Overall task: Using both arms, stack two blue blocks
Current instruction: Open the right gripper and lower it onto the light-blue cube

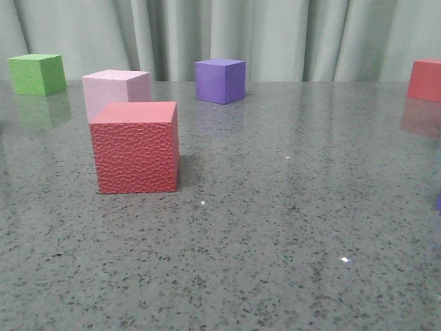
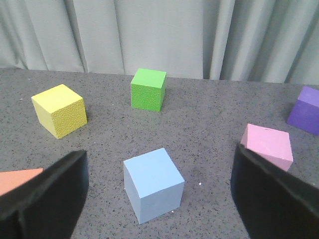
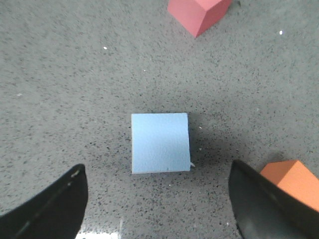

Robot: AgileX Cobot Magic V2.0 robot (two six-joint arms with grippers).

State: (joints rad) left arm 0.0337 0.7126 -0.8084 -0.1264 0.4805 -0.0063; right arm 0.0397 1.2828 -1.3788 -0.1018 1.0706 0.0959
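One pale blue block [image 2: 152, 183] rests on the dark speckled table in the left wrist view, between and slightly beyond the wide-apart black fingers of my left gripper [image 2: 158, 199], which is open and touches nothing. A second blue block [image 3: 160, 142] lies flat on the table in the right wrist view, seen from above. My right gripper [image 3: 158, 204] hangs open over the table just short of it, holding nothing. Neither blue block nor either gripper shows in the front view.
The front view has a red cube [image 1: 136, 147], pink cube [image 1: 116, 89], purple cube [image 1: 220, 80], green cube [image 1: 37, 74] and another red cube [image 1: 425, 79]. Near the left gripper: yellow cube [image 2: 59, 110], green cube [image 2: 148, 89], pink cube [image 2: 268, 145]. An orange cube [image 3: 295, 181] sits beside the right finger.
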